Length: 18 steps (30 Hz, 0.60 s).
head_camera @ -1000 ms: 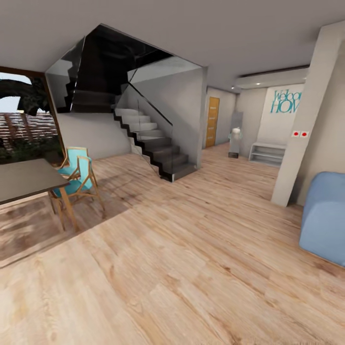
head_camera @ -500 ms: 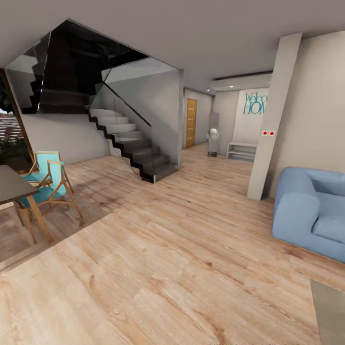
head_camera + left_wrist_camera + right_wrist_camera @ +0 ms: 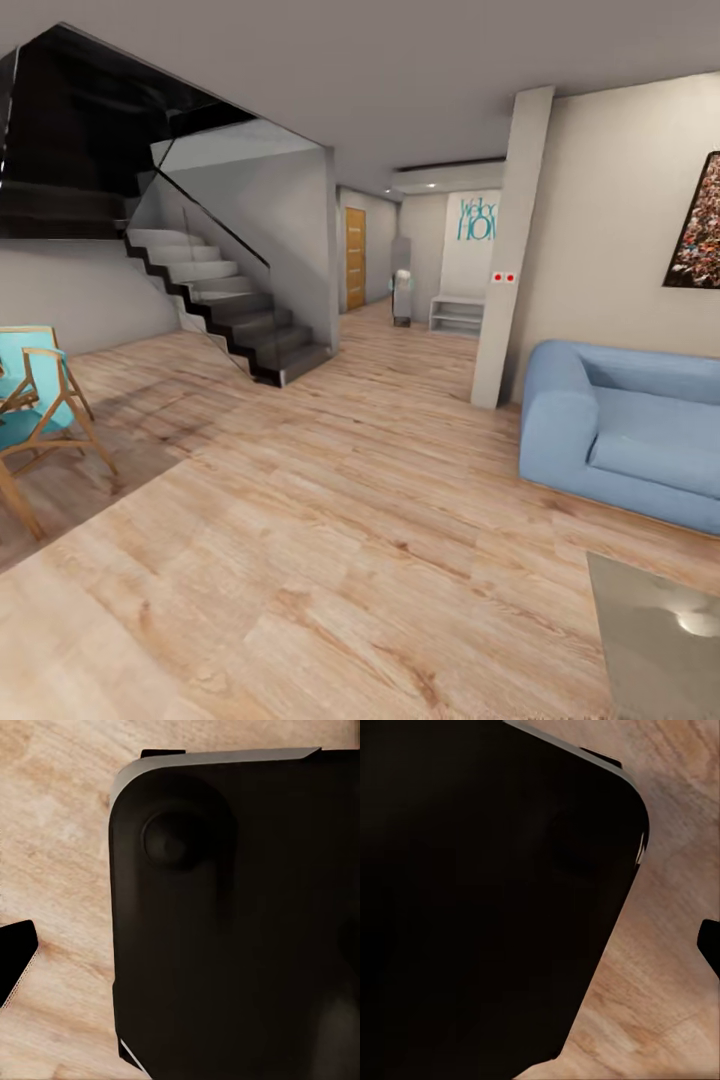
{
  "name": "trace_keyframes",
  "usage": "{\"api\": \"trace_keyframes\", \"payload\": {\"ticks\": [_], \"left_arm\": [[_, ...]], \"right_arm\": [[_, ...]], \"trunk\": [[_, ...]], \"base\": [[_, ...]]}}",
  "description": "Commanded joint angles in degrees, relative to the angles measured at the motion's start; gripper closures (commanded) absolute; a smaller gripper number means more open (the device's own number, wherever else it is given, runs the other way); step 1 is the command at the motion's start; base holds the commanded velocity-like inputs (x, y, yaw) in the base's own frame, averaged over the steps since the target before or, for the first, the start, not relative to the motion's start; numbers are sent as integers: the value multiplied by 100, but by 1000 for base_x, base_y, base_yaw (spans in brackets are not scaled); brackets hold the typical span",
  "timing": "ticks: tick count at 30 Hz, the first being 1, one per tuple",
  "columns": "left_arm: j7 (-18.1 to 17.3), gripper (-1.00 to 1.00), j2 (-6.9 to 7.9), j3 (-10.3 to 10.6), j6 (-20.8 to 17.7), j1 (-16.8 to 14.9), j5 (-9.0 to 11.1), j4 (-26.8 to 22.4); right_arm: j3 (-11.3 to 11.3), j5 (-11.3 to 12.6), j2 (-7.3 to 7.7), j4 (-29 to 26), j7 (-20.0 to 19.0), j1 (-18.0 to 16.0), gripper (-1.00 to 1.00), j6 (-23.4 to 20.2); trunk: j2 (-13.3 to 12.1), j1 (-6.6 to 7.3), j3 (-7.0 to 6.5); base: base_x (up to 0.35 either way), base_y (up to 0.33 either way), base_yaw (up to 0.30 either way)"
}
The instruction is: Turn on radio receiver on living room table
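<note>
The floor [image 3: 330,520] was light wood plank with a strong grain and a faint sheen. The table [image 3: 660,630] had a glossy grey-brown top — smooth enough to carry a pale reflection. The sofa [image 3: 625,435] looked like soft matt blue cloth. The staircase [image 3: 235,310] had dark matt treads behind clear glass panels, under a glossy black soffit. The chair [image 3: 40,420] had a bare wood frame — its seat smooth turquoise. In both wrist views a matt black, plastic-looking body [image 3: 232,922] stood over the planks.

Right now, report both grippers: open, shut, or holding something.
Left gripper: cannot be told; the left wrist view shows a dark body over wood floor.
Right gripper: cannot be told; the right wrist view is similar.
</note>
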<state>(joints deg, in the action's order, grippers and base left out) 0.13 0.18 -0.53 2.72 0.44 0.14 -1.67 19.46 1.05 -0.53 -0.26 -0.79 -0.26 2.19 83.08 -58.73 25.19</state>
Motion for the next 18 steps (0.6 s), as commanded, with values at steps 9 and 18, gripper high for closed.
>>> {"api": "trace_keyframes", "payload": {"ticks": [9,18], "left_arm": [[-23,-100,0,8,2,0,-5,0],[-30,-100,0,9,0,0,-6,0]], "right_arm": [[5,0,-3,0,8,0,-100,-8],[5,0,-9,0,9,0,-100,-8]], "trunk": [[0,0,-8],[0,0,-8]], "base": [[171,0,-102],[318,0,-3]]}}
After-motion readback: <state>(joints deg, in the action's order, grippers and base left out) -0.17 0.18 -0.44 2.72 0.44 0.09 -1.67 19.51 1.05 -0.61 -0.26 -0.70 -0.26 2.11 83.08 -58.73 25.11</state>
